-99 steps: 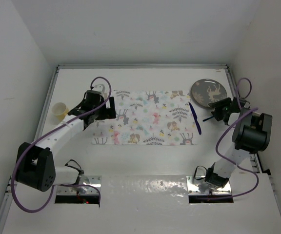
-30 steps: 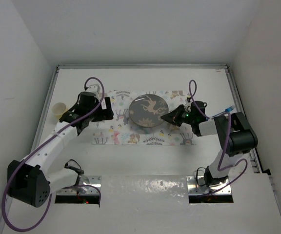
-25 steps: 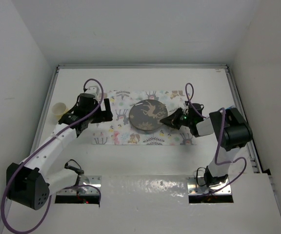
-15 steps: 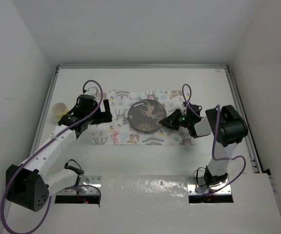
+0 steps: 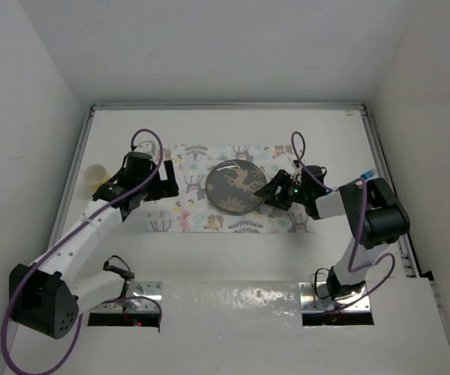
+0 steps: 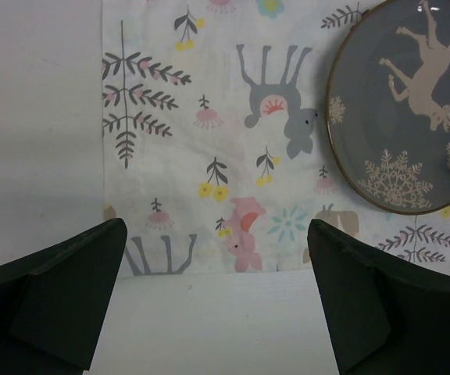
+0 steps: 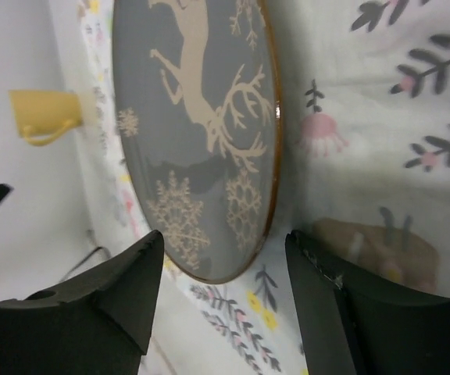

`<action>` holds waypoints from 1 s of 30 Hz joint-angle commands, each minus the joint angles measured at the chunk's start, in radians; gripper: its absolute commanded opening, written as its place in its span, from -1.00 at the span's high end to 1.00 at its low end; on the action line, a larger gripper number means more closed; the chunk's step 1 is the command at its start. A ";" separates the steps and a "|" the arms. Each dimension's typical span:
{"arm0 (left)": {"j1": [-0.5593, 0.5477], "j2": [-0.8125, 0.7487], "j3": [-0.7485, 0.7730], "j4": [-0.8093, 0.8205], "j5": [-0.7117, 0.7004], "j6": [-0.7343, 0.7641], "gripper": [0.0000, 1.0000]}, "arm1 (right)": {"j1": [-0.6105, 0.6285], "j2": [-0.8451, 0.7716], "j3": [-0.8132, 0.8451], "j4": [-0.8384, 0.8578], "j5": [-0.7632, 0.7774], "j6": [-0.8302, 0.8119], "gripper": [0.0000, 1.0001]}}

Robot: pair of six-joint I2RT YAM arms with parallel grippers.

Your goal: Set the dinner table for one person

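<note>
The dinner table (image 5: 233,125) is the big white tabletop. On it lies a placemat (image 5: 186,211) printed with deer and leaves. A dark grey plate (image 5: 237,186) with a pale deer lies flat on the mat's middle. My right gripper (image 5: 276,194) sits low at the plate's right rim, open, with nothing between its fingers. In the right wrist view the plate (image 7: 194,133) fills the space ahead of the right gripper (image 7: 225,250). My left gripper (image 5: 166,183) hovers open over the mat's left part. The left wrist view shows the left gripper (image 6: 217,297), the placemat (image 6: 209,117) and the plate (image 6: 412,101).
A small yellow cup (image 5: 96,178) stands on the table left of the mat, also seen as the cup (image 7: 45,116) in the right wrist view. A small blue tip (image 5: 368,173) shows beside the right arm. Silver rails (image 5: 225,105) edge the table, with white walls beyond.
The right gripper has opened and let go of the plate, which now lies flat on the placemat. The left arm has hardly moved.
</note>
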 commanded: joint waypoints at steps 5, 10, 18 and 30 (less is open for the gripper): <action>0.022 0.029 0.215 -0.149 -0.137 -0.068 -0.96 | -0.017 -0.257 0.165 -0.688 0.354 -0.380 -0.43; 0.121 0.057 0.344 -0.222 -0.169 -0.062 -0.81 | -0.017 -0.431 0.229 -0.889 0.534 -0.474 -0.47; 0.384 0.109 0.401 -0.277 -0.206 -0.005 -0.57 | -0.003 -0.567 0.263 -1.058 0.562 -0.500 -0.46; 0.729 0.288 0.435 -0.194 -0.138 -0.044 -0.35 | 0.021 -0.665 0.274 -1.124 0.477 -0.541 -0.44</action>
